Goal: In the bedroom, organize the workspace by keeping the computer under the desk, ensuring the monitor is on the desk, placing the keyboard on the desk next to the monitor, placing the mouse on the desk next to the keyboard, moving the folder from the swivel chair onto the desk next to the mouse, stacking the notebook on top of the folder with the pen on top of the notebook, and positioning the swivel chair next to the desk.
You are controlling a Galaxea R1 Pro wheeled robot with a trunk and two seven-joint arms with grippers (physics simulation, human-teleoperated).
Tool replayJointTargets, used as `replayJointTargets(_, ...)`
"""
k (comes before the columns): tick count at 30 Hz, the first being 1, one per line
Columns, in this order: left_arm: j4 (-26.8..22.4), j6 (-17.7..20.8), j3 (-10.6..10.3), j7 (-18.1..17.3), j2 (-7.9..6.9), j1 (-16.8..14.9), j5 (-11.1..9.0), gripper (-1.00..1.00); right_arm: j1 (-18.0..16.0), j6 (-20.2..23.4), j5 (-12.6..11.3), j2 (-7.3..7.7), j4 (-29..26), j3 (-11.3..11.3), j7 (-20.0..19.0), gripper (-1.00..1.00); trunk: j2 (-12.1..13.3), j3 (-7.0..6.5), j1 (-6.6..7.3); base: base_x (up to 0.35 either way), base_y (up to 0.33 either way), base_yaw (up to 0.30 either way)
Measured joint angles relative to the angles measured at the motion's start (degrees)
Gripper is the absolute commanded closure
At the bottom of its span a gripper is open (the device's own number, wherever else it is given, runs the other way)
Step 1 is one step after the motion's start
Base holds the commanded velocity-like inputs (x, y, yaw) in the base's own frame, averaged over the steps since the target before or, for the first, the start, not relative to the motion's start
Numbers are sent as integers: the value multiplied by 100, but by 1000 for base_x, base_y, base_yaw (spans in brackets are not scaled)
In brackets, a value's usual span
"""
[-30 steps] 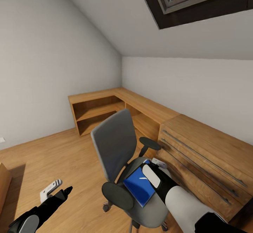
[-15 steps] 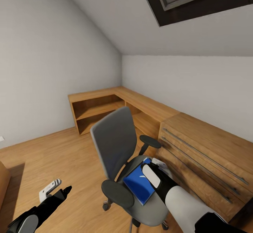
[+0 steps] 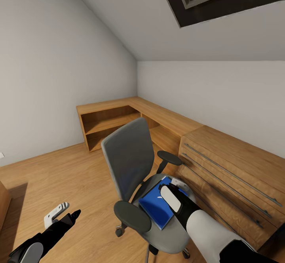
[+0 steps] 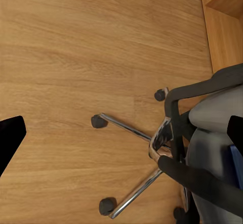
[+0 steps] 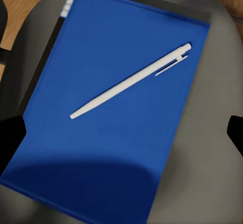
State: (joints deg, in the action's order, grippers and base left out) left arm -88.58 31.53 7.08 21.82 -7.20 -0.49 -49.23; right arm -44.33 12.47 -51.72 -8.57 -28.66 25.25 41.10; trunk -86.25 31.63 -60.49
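Right gripper (image 3: 174,189), jaws spread and empty, hovers over the folder (image 5: 116,107) lying flat on the chair (image 3: 130,164) seat. The pen (image 5: 129,82) rests loose on top: light, likely to roll. The folder looks thin and stiff; best pinched at an overhanging edge.

Right arm (image 3: 206,227): white forearm shell, black wrist section with 1 white oval pad. Left arm (image 3: 43,237): black casing, grey oval pad, white bracket near its pointed black tip.
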Motion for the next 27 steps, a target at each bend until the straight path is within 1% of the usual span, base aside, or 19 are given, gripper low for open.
replayJointTargets(7,6,0,-4,-14,-3,0,0,-100,2,0,2,0,0,0,0,-100,0,0,0,17,0,0)
replayJointTargets(12,12,24,-9,-18,-11,0,0,-100,1,0,0,0,0,-1,0,-100,0,0,2,217,0,0)
replayJointTargets(25,33,23,-11,-17,-17,0,5,-100,5,0,-6,44,0,0,-8,-100,0,0,1,105,0,0)
replayJointTargets(27,33,11,17,-13,-21,0,3,-100,5,0,-6,50,0,0,-8,-100,0,0,1,40,0,0)
